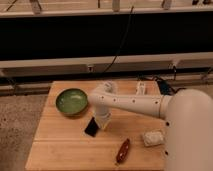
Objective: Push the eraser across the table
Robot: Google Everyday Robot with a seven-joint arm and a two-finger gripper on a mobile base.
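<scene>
Reaching down over the middle of the worktop [60, 145], the gripper [103, 121] sits just right of the eraser [92, 127], apparently touching it. The green bowl [71, 101] lies to the far left, a dark red object [123, 150] and pale sponge [152, 137] near right.

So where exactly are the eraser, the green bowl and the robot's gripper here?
eraser [91, 127]: camera view, middle of its black top face.
green bowl [71, 101]: camera view, inside of the dish.
gripper [103, 122]: camera view, lower tip, right beside the eraser.
</scene>
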